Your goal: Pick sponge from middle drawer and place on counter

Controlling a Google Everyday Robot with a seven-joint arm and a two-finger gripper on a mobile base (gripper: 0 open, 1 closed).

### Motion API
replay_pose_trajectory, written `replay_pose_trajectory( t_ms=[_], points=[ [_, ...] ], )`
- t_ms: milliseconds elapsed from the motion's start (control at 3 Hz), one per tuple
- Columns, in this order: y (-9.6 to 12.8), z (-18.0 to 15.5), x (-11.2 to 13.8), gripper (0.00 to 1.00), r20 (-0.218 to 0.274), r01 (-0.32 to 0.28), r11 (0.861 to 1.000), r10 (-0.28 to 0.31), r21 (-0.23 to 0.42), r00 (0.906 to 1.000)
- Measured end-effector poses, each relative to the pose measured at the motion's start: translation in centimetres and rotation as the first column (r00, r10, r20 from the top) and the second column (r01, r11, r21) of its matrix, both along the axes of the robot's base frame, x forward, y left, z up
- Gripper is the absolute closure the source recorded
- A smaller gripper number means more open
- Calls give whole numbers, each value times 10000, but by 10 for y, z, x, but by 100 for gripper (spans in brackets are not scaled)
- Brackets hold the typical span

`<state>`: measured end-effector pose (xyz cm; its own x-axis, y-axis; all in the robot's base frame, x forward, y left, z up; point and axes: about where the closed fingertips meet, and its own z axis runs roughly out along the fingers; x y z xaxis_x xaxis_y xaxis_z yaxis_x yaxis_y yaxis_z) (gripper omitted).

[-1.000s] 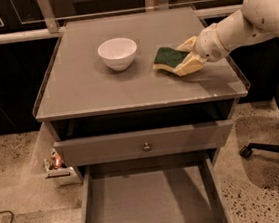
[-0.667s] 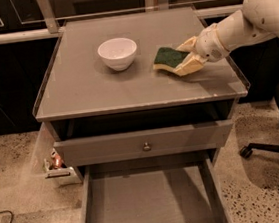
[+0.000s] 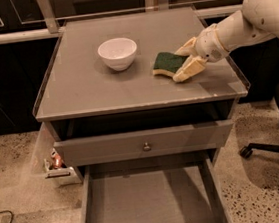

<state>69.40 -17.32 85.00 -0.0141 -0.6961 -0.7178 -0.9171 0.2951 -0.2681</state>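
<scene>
1. Grey glossy counter (image 3: 91, 88); white bowl (image 3: 117, 53) toward back-centre.
2. Sponge (image 3: 165, 61) flat near right edge, open gripper (image 3: 178, 66) beside it.
3. Front-left corner bare; middle drawer (image 3: 150, 208) pulled out below front edge.

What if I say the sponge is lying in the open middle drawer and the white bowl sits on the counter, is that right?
Not quite. The sponge is not in the middle drawer, whose floor is bare. It lies on the counter, to the right of the white bowl, with the gripper at its right end. The camera view shows this. The bowl does sit on the counter.
</scene>
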Motion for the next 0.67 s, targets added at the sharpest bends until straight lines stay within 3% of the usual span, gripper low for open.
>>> replay_pose_trajectory(
  t_ms=[333,667],
  points=[
    [0,0,0,0,0,0,10000,0,0,10000],
    [0,0,0,0,0,0,10000,0,0,10000]
  ],
)
